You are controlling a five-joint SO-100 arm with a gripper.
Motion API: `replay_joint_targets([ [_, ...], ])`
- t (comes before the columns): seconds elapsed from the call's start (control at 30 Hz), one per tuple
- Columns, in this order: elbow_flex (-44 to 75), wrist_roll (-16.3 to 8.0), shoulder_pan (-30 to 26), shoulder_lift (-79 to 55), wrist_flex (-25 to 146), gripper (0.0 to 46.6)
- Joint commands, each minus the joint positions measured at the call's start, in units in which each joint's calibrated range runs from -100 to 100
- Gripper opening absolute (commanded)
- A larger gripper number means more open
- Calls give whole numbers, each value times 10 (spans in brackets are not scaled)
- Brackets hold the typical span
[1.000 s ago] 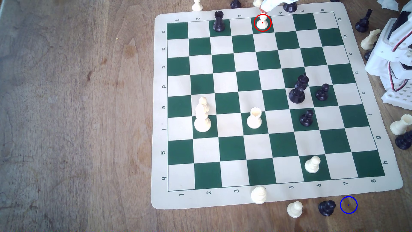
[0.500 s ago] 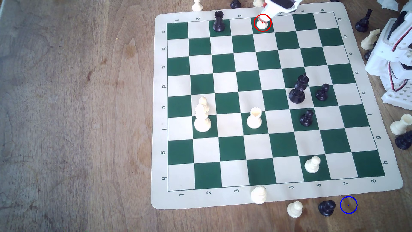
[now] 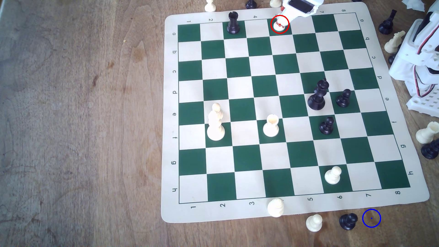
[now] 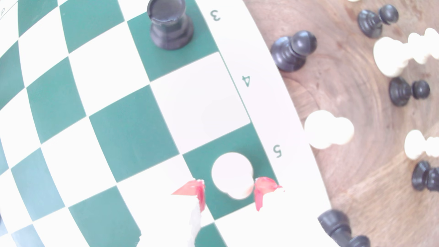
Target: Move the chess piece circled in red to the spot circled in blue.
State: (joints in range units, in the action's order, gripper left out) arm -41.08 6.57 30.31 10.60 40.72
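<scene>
The cream-white pawn circled in red (image 3: 278, 27) stands on a green square in the board's far row, at column 5. My white gripper (image 3: 281, 20) reaches down onto it from the far edge and hides its head in the exterior view. In the wrist view the pawn (image 4: 231, 174) sits between the two red-tipped fingers (image 4: 198, 191), and the gripper (image 4: 229, 192) is open around it: one tip is at the pawn's edge, the other a little apart. The spot circled in blue (image 3: 371, 218) is bare wood off the board's near corner, on the exterior view's right.
A black pawn (image 3: 348, 220) stands just beside the blue spot and a white pawn (image 3: 314, 222) further along. A black rook (image 3: 233, 23) is two squares from the circled pawn. Loose pieces lie off the board's far edge (image 4: 293, 51) and around the arm's base (image 3: 422, 61).
The gripper has come down from the far edge onto the circled pawn, and its fingers now straddle the head. The pawn has not moved.
</scene>
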Motion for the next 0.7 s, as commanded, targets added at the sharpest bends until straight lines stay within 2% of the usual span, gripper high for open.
replay_joint_targets([
  [0.0,-1,1,3,1,-16,113],
  [0.67,-21,-5,2,-10,-60,109],
])
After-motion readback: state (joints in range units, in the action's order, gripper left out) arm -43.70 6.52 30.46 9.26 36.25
